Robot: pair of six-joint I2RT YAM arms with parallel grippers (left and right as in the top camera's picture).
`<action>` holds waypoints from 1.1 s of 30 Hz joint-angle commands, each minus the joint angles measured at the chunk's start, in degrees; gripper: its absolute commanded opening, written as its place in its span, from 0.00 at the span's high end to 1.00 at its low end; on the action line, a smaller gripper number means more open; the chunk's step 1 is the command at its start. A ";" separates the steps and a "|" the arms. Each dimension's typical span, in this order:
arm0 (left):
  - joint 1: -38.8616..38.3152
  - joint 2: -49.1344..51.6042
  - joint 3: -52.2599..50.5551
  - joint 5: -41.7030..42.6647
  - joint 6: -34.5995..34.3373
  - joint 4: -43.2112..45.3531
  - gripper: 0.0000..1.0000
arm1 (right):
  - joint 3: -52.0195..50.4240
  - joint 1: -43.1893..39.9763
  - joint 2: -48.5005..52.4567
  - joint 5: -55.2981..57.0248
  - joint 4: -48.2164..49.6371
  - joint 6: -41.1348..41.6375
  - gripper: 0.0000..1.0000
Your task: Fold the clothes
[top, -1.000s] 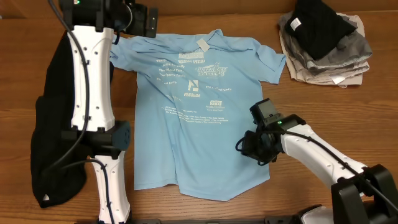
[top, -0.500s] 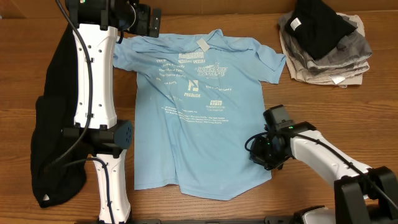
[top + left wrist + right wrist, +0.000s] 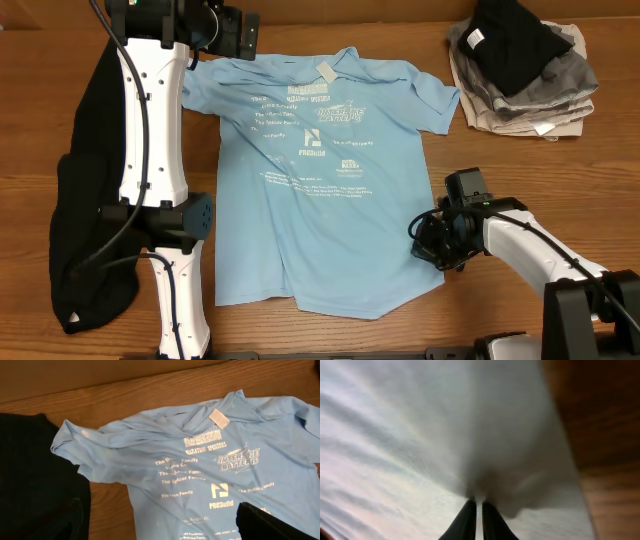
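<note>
Bare worktop [image 3: 500,170] lies open between the light blue T-shirt [image 3: 320,200] and the stack of folded clothes [image 3: 520,70] at the far corner. On the shirt's opposite side the left arm [image 3: 150,140] stands over a black garment [image 3: 85,220], blocking passage.

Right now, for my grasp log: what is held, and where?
The right gripper pinches the light blue T-shirt at its side edge near the hem; the left gripper holds nothing.

Robot lab bench: 2 white arms [image 3: 150,120] on wooden table [image 3: 500,170], folded garment stack [image 3: 520,70] alongside
</note>
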 commanded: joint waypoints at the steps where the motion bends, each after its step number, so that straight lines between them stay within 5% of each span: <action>1: -0.37 0.07 0.24 0.37 -0.35 0.26 0.00 | -0.55 -0.37 -0.33 -3.10 1.25 -4.13 0.91; 14: -0.37 0.09 0.24 0.39 -0.33 0.70 0.00 | -0.87 -6.67 0.92 5.55 -2.10 2.16 0.85; 33: -0.37 3.45 0.22 0.39 -0.33 1.42 0.00 | 3.85 -52.37 7.48 3.37 2.10 -8.63 0.84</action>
